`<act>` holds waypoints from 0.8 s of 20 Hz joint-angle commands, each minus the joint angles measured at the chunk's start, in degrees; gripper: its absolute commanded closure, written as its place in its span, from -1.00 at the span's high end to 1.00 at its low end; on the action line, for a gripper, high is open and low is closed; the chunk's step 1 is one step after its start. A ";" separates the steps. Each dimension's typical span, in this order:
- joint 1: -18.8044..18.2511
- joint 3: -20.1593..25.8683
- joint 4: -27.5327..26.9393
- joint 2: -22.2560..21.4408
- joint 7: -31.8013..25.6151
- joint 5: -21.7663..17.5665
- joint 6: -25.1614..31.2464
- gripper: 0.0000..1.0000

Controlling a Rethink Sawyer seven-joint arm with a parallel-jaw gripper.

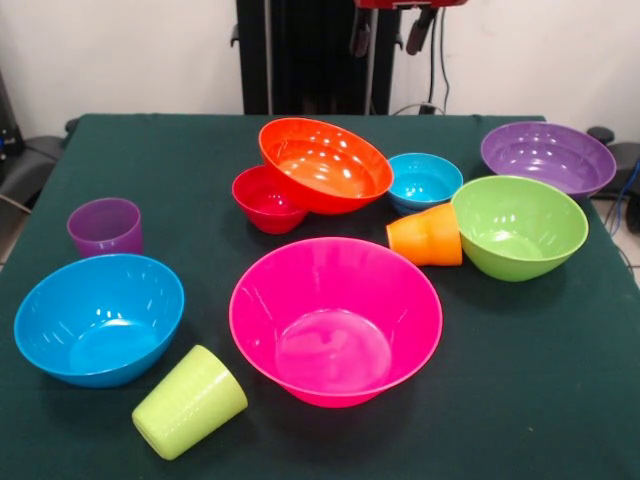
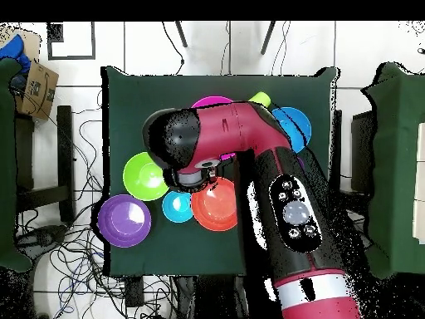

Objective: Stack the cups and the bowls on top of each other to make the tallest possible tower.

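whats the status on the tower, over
Gripper drawn back at top edge, state unclear. No tower yet: orange bowl leans on red bowl, pink bowl apart. Orange cup and green cup on their sides.

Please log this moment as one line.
end effector: raised, empty | orange bowl: leaning on red bowl | tower: unbuilt

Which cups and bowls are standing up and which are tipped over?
purple cup: upright
lime green cup: on its side
orange cup: on its side
orange bowl: tilted, leaning on the red bowl
red bowl: upright, partly under the orange bowl
pink bowl: upright
blue bowl: upright
light blue bowl: upright
lime green bowl: upright
purple bowl: upright
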 commanded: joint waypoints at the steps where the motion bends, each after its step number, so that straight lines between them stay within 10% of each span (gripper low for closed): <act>1: -0.06 -1.58 4.66 -2.02 -0.08 -1.31 -1.80 1.00; 16: -3.77 -3.90 22.59 -9.00 3.78 0.47 -19.51 1.00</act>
